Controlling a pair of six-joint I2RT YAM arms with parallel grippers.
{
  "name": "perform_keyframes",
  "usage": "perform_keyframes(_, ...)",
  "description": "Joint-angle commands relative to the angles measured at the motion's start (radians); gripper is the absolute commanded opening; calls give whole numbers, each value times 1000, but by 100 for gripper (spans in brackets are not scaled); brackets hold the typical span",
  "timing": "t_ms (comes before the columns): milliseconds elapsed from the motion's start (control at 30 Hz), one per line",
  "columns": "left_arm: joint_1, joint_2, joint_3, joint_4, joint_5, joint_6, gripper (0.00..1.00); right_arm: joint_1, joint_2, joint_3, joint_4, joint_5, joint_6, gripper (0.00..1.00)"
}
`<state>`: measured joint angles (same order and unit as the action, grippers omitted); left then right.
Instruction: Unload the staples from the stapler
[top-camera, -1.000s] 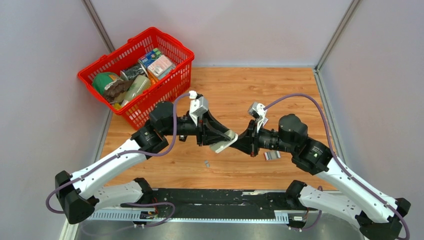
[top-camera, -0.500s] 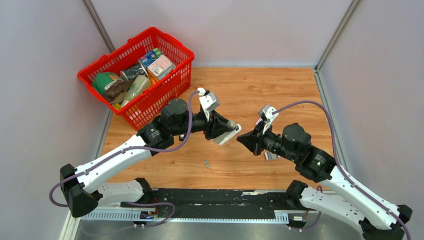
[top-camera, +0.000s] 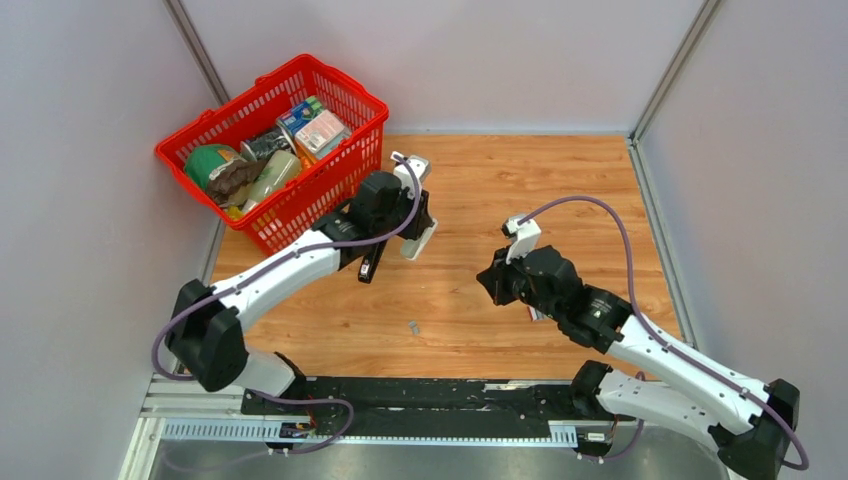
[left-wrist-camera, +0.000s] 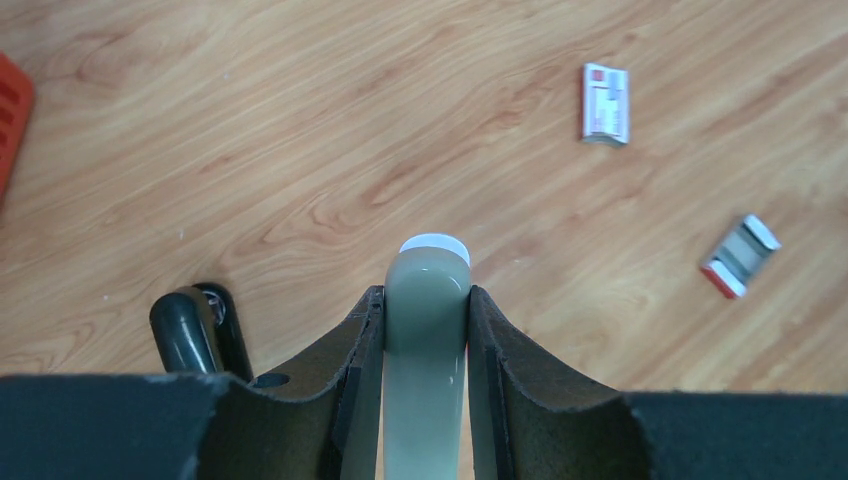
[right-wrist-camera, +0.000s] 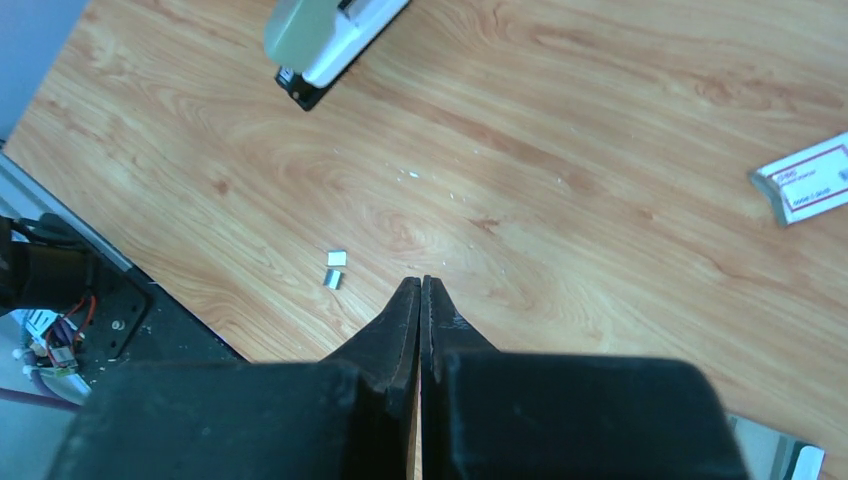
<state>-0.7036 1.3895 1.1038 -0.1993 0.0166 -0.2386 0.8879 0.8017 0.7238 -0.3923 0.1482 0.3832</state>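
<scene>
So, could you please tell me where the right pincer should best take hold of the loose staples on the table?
Probably from straight above, pinching the staples across their narrow width: they lie flat on the table, so no side approach fits. The right pincer is shut; open first.

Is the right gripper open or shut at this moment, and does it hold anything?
Shut and empty. In the right wrist view, the right gripper has its fingers pressed together, with nothing between them.

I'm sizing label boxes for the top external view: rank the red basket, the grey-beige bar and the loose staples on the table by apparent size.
1. red basket, by far.
2. grey-beige bar.
3. staples, a tiny speck.
The gaps are plain; nearness changes nothing.
</scene>
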Motion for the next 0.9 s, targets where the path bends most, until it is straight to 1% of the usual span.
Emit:
perform_keyframes(0, 55, 103, 80, 7, -70, -48, 0, 5, 45, -14, 55, 30, 60, 0)
perform_keyframes(100, 76, 183, 117, -6, -78, -56, 0, 5, 70, -17, 78, 16, 66, 0)
perform_keyframes(233, 105, 322, 217, -63, -113, -47, 0, 5, 93, -15, 84, 17, 66, 0)
perform_keyframes(367, 119, 420, 240, -66, -133, -57, 0, 3, 106, -14, 89, 21, 65, 0)
perform_keyframes(433, 122, 453, 246, -55, -139, -59, 3, 3, 108, -17, 90, 17, 65, 2)
perform_keyframes(500, 128, 482, 257, -66, -139, -65, 7, 5, 111, -20, 92, 19, 63, 2)
perform_keyframes(567, 133, 502, 258, -66, -136, -73, 14, 5, 113, -21, 90, 21, 63, 3)
perform_keyframes(600, 133, 506, 258, -62, -136, -74, 20, 5, 111, -23, 90, 19, 63, 4)
perform_keyframes(633, 135, 511, 254, -60, -136, -77, 22, 5, 111, -23, 89, 21, 62, 5)
perform_keyframes(667, 135, 514, 254, -58, -138, -77, 27, 5, 111, -23, 87, 21, 62, 6)
perform_keyframes(833, 136, 516, 251, -55, -153, -68, 42, 5, 117, -15, 78, 22, 60, 11)
perform_keyframes(867, 135, 514, 254, -55, -153, -65, 48, 3, 119, -15, 76, 22, 59, 12)
